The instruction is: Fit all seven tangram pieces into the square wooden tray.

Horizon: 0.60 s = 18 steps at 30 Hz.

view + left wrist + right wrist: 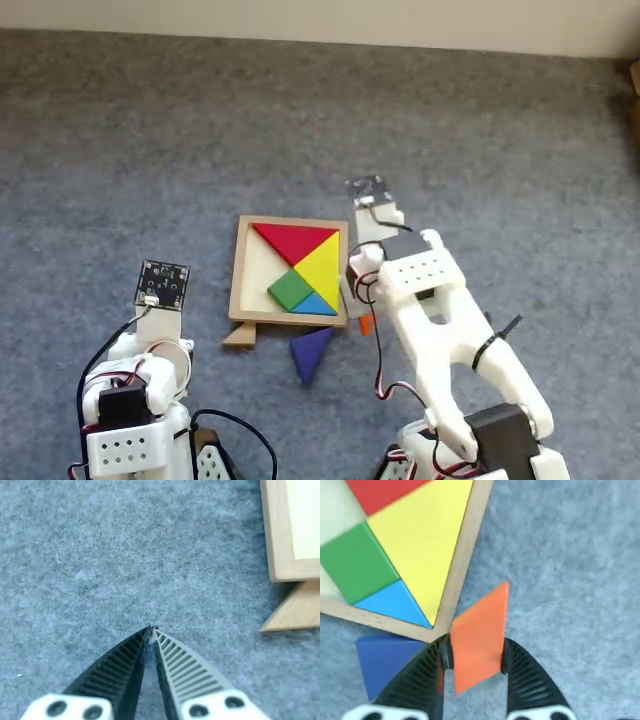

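Clamps orange parallelogram (pixel 477 640) in right gripper (pixel 474 649), just outside wooden tray (pixel 465 555) corner, beside blue triangle (pixel 380 657); lifted or resting, unclear. Holds left gripper (pixel 151 628) closed above carpet (pixel 125 555).

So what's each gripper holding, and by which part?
The right gripper clamps the orange piece across its long edges, near one end. The left gripper holds nothing.

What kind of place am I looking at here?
Likely a robotics test bench or hobby lab: two white plastic robot arms at a grey felt-covered table with a square wooden tray, the right gripper holding an orange parallelogram piece.
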Motion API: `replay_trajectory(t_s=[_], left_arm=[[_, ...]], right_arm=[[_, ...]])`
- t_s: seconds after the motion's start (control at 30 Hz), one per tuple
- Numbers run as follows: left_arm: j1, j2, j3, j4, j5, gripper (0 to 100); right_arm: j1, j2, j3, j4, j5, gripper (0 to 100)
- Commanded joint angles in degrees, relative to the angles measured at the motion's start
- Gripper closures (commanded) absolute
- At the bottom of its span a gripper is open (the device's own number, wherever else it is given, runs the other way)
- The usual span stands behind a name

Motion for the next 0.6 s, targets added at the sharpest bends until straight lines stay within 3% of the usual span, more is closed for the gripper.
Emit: replay_trajectory(t_s=[0.0,0.23,0.57], left_arm=[[0.66,-2.68,1.19,0.35,0.53,99],[0.92,-2.68,1.19,0.35,0.53,99],[0.92,-2.68,1.19,0.35,0.53,99]], right_arm=[[0.92,-1.19,-1.36,-5.93,0.79,98.7],[1.27,7.43,-0.66,-10.51,0.44,79.4],[4.44,7.69,-0.75,-10.51,0.44,78.5]])
